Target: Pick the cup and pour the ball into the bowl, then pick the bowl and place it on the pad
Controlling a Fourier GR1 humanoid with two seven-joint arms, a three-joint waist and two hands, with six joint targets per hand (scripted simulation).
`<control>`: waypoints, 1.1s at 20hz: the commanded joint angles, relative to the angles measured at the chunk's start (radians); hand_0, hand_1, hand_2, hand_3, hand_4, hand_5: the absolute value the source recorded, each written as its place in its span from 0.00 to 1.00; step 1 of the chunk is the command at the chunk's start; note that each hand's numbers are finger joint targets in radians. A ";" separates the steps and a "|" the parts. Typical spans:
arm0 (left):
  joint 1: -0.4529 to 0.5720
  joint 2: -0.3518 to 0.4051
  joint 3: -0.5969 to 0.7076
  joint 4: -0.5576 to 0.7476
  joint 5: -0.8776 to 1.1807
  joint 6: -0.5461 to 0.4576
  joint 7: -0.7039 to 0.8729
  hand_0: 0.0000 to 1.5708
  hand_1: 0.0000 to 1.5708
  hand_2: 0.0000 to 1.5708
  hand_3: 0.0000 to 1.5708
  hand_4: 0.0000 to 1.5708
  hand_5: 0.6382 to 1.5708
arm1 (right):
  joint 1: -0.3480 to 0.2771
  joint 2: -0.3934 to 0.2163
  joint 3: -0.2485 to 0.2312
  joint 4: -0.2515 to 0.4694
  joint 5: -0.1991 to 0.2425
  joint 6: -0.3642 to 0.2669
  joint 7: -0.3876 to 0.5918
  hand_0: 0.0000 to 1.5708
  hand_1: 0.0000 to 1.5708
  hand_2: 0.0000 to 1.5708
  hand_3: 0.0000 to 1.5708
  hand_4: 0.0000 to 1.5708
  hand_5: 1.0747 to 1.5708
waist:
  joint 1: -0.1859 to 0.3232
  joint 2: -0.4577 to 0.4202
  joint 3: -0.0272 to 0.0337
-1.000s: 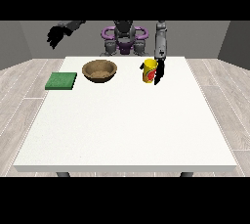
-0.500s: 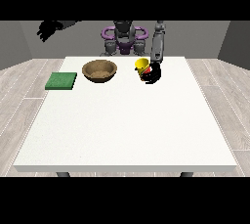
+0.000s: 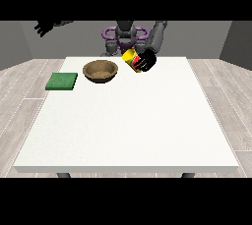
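Note:
A yellow cup (image 3: 132,58) is held above the table, tilted with its mouth towards the view's left. The hand at the view's right (image 3: 146,62) is shut on it. A red patch shows between the cup and the hand; I cannot tell what it is. The brown wooden bowl (image 3: 101,70) stands on the table just left of the cup, and I cannot see anything inside it. The green pad (image 3: 62,81) lies flat near the table's left edge. The hand at the view's left (image 3: 45,26) hangs high in the air, far off to the left, with its fingers spread.
The white table (image 3: 128,126) stretches wide towards the camera. The robot's torso (image 3: 125,36) stands behind the far edge.
The hand at the view's right has lifted the cup, carried it left towards the bowl and tipped it over. The hand at the view's left rose higher.

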 commanded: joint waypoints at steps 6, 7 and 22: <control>-0.190 -0.049 -0.275 0.170 -0.450 0.103 0.478 0.87 0.87 1.00 1.00 0.92 0.97 | 0.025 -0.010 -0.024 0.151 0.006 0.057 -0.068 0.00 0.00 0.00 0.00 0.43 0.98 | 0.026 -0.073 -0.0013; -0.202 -0.065 -0.290 0.183 -0.479 0.093 0.520 0.87 0.87 1.00 1.00 0.92 0.97 | 0.031 -0.037 -0.028 0.159 -0.007 0.078 -0.031 0.00 0.00 0.00 0.05 0.44 0.98 | 0.014 -0.091 -0.0025; -0.466 -0.069 -0.594 0.199 -0.811 -0.284 0.973 0.89 0.89 1.00 1.00 0.66 1.00 | -0.068 0.032 0.041 0.248 0.060 0.059 -0.109 0.00 0.00 0.00 0.17 0.44 0.97 | -0.033 -0.077 -0.0041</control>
